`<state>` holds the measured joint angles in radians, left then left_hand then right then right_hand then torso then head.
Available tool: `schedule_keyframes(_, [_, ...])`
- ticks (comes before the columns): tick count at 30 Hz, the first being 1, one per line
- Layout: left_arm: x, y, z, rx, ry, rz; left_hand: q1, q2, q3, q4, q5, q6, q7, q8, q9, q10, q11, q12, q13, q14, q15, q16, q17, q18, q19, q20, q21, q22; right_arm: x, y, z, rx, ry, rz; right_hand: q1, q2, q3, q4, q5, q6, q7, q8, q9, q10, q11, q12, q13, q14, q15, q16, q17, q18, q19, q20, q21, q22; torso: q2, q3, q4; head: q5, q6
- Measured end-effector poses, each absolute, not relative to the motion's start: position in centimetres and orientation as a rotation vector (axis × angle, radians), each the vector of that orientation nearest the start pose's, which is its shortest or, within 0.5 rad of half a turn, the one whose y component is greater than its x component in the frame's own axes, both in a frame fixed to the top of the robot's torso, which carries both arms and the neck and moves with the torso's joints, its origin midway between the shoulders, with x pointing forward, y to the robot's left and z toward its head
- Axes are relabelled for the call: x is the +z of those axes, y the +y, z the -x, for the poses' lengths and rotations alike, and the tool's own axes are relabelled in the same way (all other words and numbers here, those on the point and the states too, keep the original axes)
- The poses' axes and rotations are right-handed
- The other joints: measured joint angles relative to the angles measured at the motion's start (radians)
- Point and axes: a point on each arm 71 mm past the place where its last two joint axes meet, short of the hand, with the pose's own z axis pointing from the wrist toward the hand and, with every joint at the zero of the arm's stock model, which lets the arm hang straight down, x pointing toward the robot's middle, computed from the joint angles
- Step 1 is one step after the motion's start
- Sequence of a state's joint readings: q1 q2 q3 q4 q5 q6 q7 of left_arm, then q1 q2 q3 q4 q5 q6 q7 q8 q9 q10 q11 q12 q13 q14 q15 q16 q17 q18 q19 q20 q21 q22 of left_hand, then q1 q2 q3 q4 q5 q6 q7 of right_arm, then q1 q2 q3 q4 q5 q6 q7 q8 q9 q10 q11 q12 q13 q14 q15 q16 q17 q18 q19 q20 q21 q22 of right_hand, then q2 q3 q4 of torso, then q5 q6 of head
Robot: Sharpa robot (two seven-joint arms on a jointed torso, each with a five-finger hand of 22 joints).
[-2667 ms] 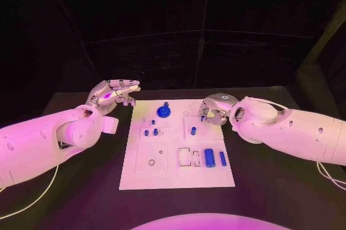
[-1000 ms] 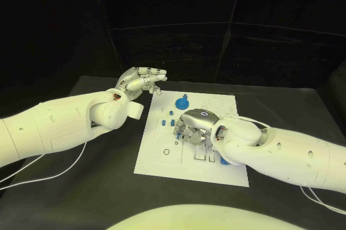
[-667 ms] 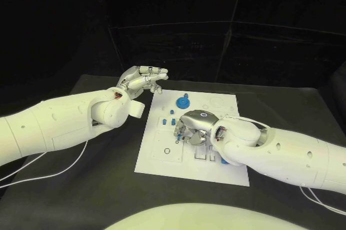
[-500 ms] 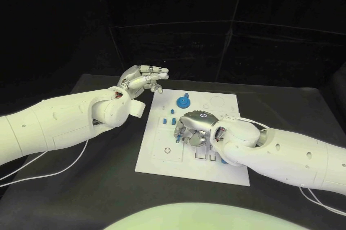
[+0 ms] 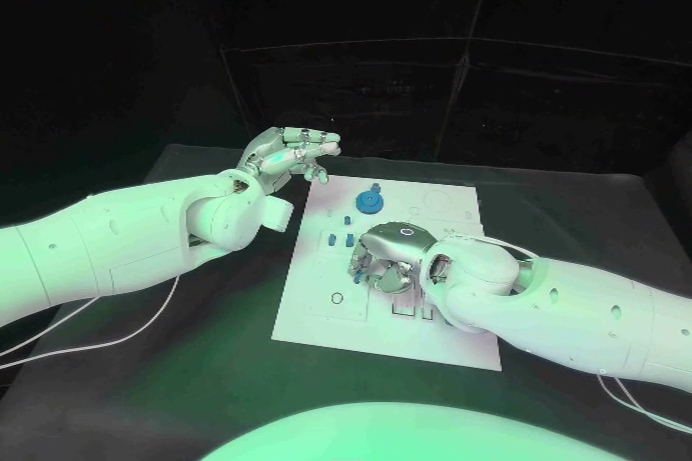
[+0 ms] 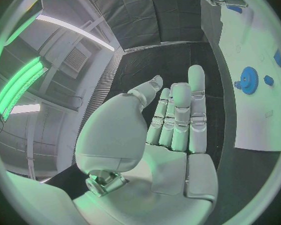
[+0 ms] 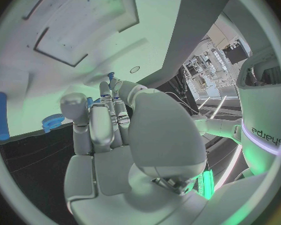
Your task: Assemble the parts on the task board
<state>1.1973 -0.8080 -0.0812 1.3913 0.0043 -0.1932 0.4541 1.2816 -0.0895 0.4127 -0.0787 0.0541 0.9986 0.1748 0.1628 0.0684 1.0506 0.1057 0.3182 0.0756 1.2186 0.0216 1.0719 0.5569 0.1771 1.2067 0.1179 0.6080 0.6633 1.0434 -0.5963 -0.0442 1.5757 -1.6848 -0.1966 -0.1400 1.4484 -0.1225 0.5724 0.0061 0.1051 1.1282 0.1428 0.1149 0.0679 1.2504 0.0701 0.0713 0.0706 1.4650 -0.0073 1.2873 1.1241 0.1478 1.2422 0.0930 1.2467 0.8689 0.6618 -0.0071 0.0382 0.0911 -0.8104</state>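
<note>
The left hand (image 5: 293, 153) is held empty above the black table (image 5: 173, 381), fingers loosely apart, beside the task board (image 5: 325, 316). A blue gear (image 5: 371, 198) lies flat at the board's far end. The right hand (image 5: 387, 262) is lowered over mid-board with fingers curled; whether a part is pinched cannot be told

right hand (image 5: 382, 264) moved from board's edge onto task board (image 5: 320, 316)
</note>
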Motion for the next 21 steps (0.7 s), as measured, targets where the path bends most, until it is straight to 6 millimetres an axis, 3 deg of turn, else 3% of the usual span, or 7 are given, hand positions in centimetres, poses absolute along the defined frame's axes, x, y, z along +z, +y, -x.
schedule_keyframes(21, [-19.88,22.66,-50.6,-1.577,1.42,1.094,0.0,0.0,0.0,0.0,0.0,0.0,0.0,0.0,0.0,0.0,0.0,0.0,0.0,-0.004,0.004,0.0,-0.004,0.0,0.0,0.0,0.0,-0.001,-24.73,-5.26,-41.66,0.828,1.769,0.529,-0.014,-0.005,0.0,0.0,-0.001,0.0,0.0,-0.003,0.0,0.0,0.0,-0.004,0.0,0.0,0.0,0.0,0.0,0.0,0.0,0.0,0.0,-0.006,0.0,-0.0001,0.0,0.002,-0.003])
